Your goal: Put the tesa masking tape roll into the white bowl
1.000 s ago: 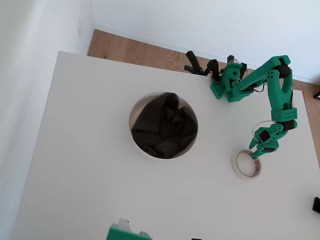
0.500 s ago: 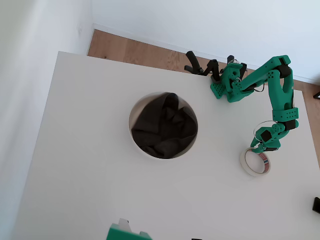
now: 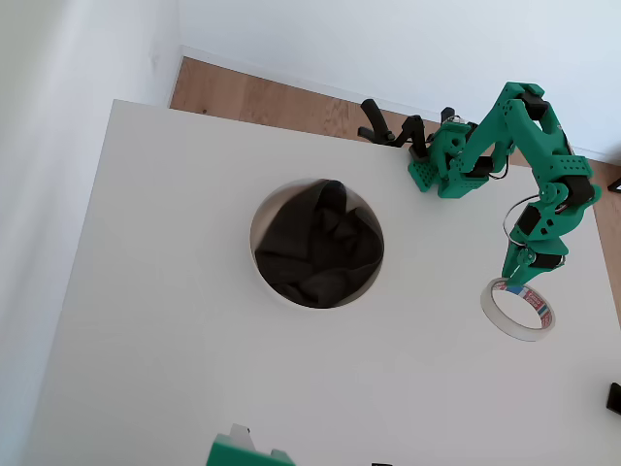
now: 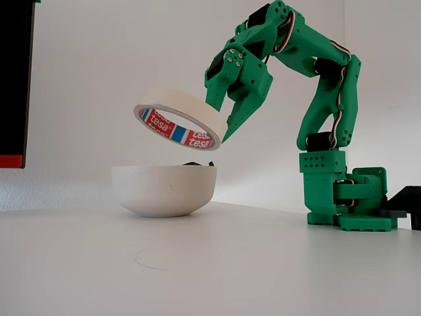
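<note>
The tesa masking tape roll (image 3: 519,309) (image 4: 179,118) is a cream ring with a red and blue label inside. It hangs tilted in the air, and my green gripper (image 3: 525,276) (image 4: 222,122) is shut on its rim. In the fixed view it is well above the table and higher than the rim of the white bowl (image 4: 164,189). From overhead the white bowl (image 3: 264,284), lined with dark cloth, sits mid-table, far to the left of the tape.
The arm's green base (image 3: 441,170) (image 4: 345,197) stands at the table's far edge in the overhead view. Black clamps (image 3: 388,128) sit beside it. A green and white object (image 3: 243,450) shows at the bottom edge. Wooden floor lies beyond the table.
The gripper has lifted the tape roll off the table and carried it a little to the right in the overhead view. The arm's elbow has risen.
</note>
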You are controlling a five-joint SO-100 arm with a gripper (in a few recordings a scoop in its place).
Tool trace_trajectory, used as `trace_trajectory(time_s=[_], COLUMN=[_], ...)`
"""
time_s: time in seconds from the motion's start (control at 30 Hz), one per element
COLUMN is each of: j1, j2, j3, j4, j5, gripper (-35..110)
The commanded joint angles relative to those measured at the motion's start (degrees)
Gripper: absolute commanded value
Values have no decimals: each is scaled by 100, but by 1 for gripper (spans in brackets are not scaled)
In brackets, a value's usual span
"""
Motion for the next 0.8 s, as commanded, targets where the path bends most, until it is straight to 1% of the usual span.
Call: trace_trajectory(time_s=[0.0,0.13,0.23,0.43,0.57,0.77], j1=[1055,2241,3164,4852,5449,5845], j2=[923,1020,879,-360,-1538,-2725], j3=[-1195,-1547,-1564,-1556,-1547,-1529], j4=[501,448,220,-439,-923,-1459], j5=[-272,-615,-800,-976,-1037,-1011], gripper=[-8,-8,-8,-8,-8,-8])
